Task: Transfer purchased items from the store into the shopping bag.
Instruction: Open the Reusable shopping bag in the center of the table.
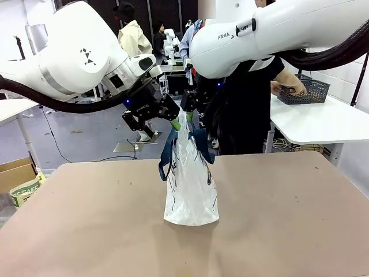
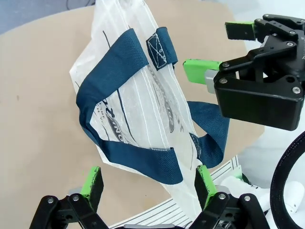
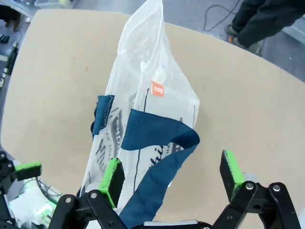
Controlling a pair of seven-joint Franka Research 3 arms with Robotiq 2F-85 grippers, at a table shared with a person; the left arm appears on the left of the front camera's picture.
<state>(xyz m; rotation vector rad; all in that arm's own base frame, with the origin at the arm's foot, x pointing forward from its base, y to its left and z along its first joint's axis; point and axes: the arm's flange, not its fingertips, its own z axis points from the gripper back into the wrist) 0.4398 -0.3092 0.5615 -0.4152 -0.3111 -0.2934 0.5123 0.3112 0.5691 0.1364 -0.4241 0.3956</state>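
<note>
Front view: the shopping bag (image 1: 190,184) stands upright in the middle of the brown table (image 1: 75,225). Both pincers hang just above its top. The left gripper (image 2: 147,183) and the right gripper (image 3: 171,176) are spread wide, gripping nothing. Far right, a person's hand (image 1: 288,83) touches the dark basket (image 1: 311,92), which is on a white side table (image 1: 323,124).

I look across a tan table (image 1: 86,231) with a plain matte top. Beyond its far edge lies a grey floor (image 1: 75,138), with a thin black cable (image 1: 115,157) trailing over it. To the right stands a white side table (image 1: 323,124) against a pale wall (image 1: 360,86). The corner of another white table (image 1: 11,109) shows at the left, and an open cardboard box (image 1: 14,173) sits below it. The back of the room is dark panelling (image 1: 173,11). A person in a pale jacket (image 1: 134,37) stands there. The light is even.
</note>
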